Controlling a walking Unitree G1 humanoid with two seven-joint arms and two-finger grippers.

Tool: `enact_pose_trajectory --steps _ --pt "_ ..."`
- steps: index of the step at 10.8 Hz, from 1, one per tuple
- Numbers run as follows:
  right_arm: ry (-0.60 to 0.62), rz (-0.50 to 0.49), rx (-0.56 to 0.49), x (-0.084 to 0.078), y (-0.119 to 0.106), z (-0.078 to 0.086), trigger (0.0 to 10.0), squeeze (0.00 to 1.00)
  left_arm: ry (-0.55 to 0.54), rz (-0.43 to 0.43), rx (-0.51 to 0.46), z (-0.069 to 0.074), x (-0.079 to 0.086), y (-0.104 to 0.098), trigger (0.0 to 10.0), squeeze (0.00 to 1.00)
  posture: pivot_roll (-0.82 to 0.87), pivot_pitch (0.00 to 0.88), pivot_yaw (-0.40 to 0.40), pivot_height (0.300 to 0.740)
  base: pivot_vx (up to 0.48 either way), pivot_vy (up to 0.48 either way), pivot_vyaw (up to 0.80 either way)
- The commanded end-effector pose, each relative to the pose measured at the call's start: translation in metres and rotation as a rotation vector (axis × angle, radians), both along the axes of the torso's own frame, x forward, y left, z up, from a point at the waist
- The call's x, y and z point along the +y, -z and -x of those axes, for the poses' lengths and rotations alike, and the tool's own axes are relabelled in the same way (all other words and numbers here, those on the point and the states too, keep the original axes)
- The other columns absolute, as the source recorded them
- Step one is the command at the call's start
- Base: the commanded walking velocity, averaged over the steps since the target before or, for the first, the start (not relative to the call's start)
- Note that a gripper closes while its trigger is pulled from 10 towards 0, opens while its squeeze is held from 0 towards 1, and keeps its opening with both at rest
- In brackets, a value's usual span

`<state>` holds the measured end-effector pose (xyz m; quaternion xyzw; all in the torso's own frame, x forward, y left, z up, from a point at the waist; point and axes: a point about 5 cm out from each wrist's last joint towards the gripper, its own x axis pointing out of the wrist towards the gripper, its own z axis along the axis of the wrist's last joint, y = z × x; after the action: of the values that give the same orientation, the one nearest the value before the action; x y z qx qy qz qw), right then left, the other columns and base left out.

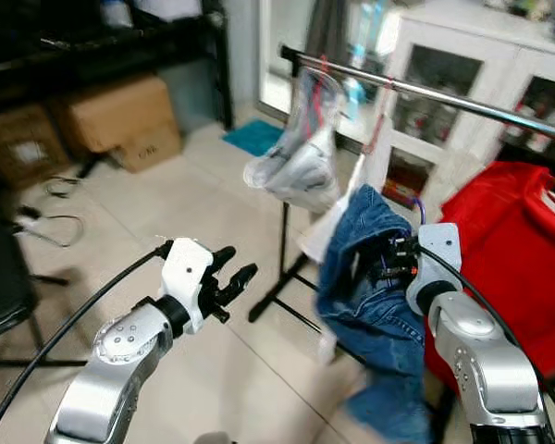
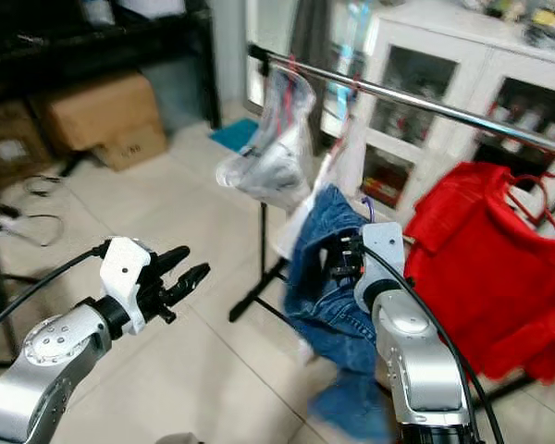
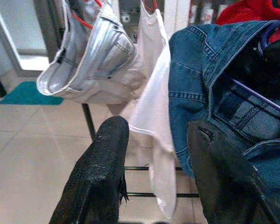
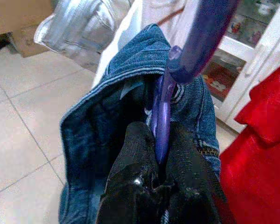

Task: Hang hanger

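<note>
The purple plastic hanger (image 4: 164, 109) looked thin and stiff, light in itself, but the blue denim jeans (image 1: 365, 277) draped on it were heavy and floppy, so the load probably wanted to swing and drag the neck sideways. The neck just below the hook seemed the right place to hold it, since that kept the hook free to go over the metal clothes rail (image 1: 462, 102). In the right wrist view the fingers (image 4: 135, 158) of the right gripper (image 4: 161, 158) were clenched on that neck, with the hook rising toward twelve o'clock and denim bunched all around.

In the left eye view the hanger and jeans sat just right of centre, below the rail and not yet on it. The right arm was bent up from five o'clock, its forearm pointing toward eleven o'clock, wrist raised to the right of the cloth.

The left gripper (image 1: 229, 282) stood at about eight o'clock from centre, its fingers parted and grasping nothing, pointing toward two o'clock at the rack. The left forearm rose from seven o'clock, well apart from the jeans.

A silver-grey garment (image 1: 301, 162) and a white garment (image 3: 151, 107) already hung from the rail toward twelve o'clock, and a red garment (image 1: 518, 231) hung at three o'clock. The free rail between white and red looked like the likeliest gap.
</note>
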<state>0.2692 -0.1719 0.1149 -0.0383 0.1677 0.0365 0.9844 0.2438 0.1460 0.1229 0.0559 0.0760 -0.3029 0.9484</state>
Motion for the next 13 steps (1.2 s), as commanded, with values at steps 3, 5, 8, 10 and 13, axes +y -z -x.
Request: enact_pose_trajectory --steps 3,5,8,10,13 --pt "-0.023 0.053 0.009 -0.002 -0.001 0.003 10.0 0.00 0.001 -0.008 -0.016 0.004 -0.002 -0.003 10.0 0.00 0.09 0.000 -0.045 0.740 0.000 0.000 0.00" --pt "-0.023 0.066 0.020 -0.003 0.001 0.004 10.0 0.00 0.001 -0.006 -0.010 0.005 -0.002 -0.002 10.0 0.00 0.09 0.000 -0.047 0.740 0.000 0.000 0.00" --pt "0.006 0.074 0.071 -0.011 0.007 0.009 10.0 0.00 0.001 0.002 0.002 0.009 -0.003 0.000 10.0 0.00 0.09 0.000 -0.051 0.740 0.000 0.280 -0.53" --pt "0.012 0.078 0.076 -0.013 0.007 0.011 10.0 0.00 0.004 0.001 0.004 0.009 -0.003 0.000 10.0 0.00 0.09 0.000 -0.049 0.740 0.000 0.416 -0.80" --pt "0.024 0.078 0.085 -0.014 0.007 0.013 10.0 0.00 0.008 -0.001 0.008 0.010 -0.003 0.000 10.0 0.00 0.08 0.000 -0.044 0.740 0.000 0.412 -0.80"
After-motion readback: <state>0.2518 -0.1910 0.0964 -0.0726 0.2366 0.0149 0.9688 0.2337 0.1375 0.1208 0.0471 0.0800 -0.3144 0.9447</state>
